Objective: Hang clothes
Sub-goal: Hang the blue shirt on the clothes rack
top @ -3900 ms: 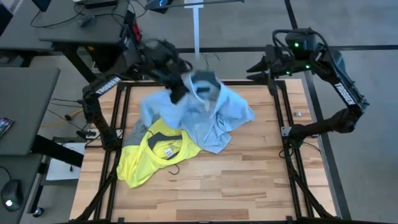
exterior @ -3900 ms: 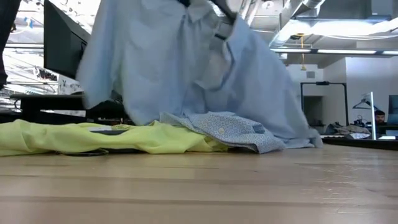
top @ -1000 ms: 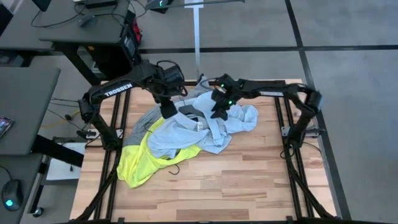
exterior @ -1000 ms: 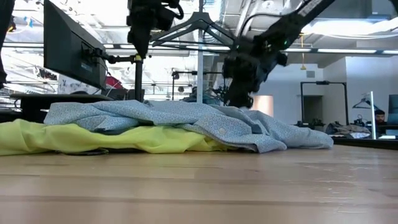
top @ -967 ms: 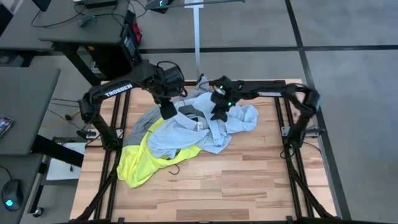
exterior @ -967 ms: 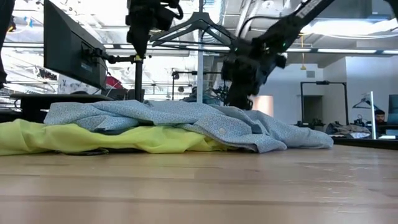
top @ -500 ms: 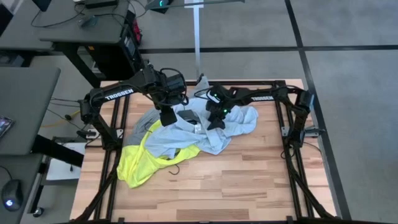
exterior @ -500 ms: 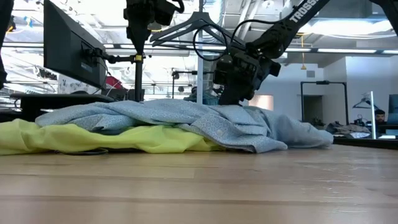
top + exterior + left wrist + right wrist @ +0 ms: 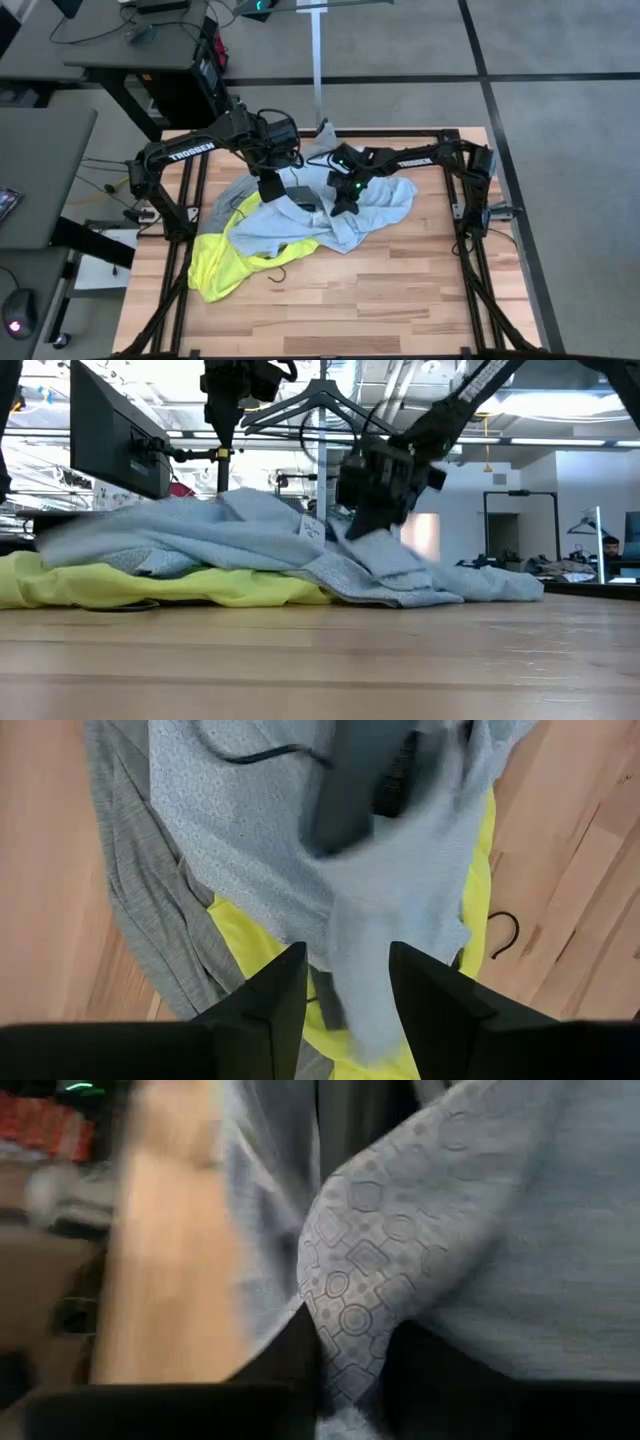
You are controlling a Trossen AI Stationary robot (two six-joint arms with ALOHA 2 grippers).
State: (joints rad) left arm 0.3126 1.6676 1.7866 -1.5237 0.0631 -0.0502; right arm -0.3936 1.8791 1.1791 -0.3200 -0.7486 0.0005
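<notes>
On the left of the wooden table (image 9: 400, 290), the neon-yellow T-shirt (image 9: 225, 265) was spread flat, with the grey T-shirt (image 9: 215, 212) poking out just beside it and partly tucked under the pile. A black hanger's hook (image 9: 505, 933) could be made out lying on the wood next to the yellow fabric. The left gripper (image 9: 272, 188) was held above the middle of the heap, fingers parted with nothing between them. The light-blue button shirt (image 9: 375, 205) was draped over the yellow one and bunched up toward the centre. The right gripper (image 9: 343, 200) was pressed down into that shirt, and a fold of its patterned cloth was pinched between the fingers in the wrist view
</notes>
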